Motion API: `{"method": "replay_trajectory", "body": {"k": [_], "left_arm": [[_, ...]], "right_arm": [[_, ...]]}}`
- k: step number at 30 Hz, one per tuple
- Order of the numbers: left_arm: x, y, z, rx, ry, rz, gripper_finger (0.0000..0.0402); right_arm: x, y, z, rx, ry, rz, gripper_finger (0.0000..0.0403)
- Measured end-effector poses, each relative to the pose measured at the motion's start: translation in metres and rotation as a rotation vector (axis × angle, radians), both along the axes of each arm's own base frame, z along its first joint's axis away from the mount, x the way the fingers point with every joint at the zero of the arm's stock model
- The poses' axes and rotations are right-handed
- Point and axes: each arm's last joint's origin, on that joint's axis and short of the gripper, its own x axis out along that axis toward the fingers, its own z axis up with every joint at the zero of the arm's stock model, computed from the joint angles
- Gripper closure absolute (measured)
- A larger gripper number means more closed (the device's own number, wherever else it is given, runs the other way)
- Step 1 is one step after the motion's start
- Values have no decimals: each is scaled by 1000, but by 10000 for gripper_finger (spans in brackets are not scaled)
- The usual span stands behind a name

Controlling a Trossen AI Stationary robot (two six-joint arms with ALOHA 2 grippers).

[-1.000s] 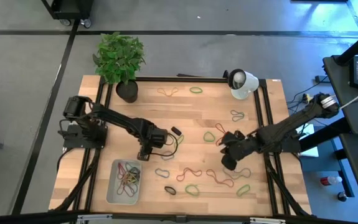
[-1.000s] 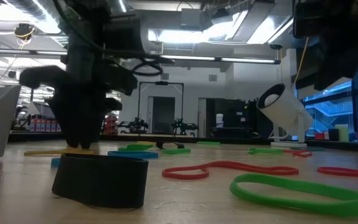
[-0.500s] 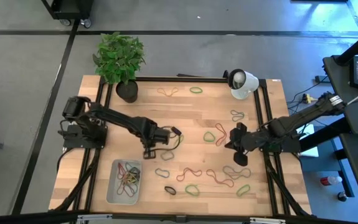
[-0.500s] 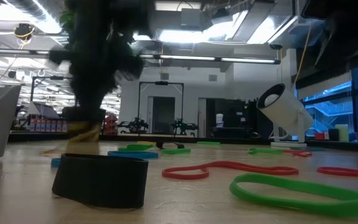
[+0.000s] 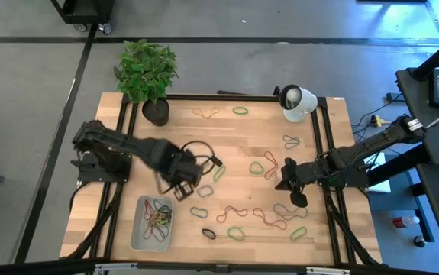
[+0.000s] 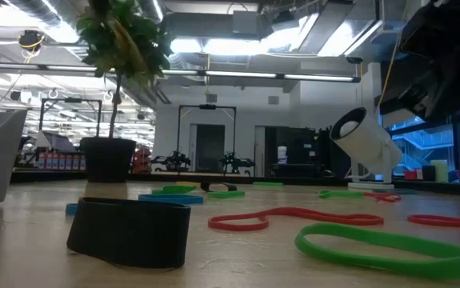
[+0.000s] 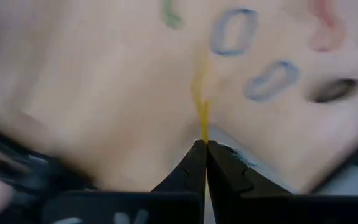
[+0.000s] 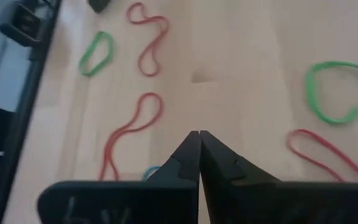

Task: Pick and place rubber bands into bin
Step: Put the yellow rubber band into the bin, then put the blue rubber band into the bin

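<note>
The task looks partly done. The bin [image 5: 153, 222], just beside the left gripper [image 5: 179, 186], holds a small heap of bands; many bands [image 5: 238, 220] lie loose between both grippers. The left gripper pinches a yellow band [image 7: 201, 106]. The right gripper [image 5: 286, 186] is closed and empty. No readable writing.

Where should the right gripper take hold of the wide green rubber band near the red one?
Pinch one strand of the green rubber band, coming straight down from above, one finger inside the loop and one outside. It lies flat on the table as an open ring, so a side approach likely finds nothing.
</note>
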Motion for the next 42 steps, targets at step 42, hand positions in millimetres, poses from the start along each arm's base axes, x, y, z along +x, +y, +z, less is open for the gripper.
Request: {"method": "replay_trajectory", "body": {"k": [42], "left_arm": [[-66,-60,-91,-29,6,270,267]], "right_arm": [[11,1,7,137,-187,-135,393]]}}
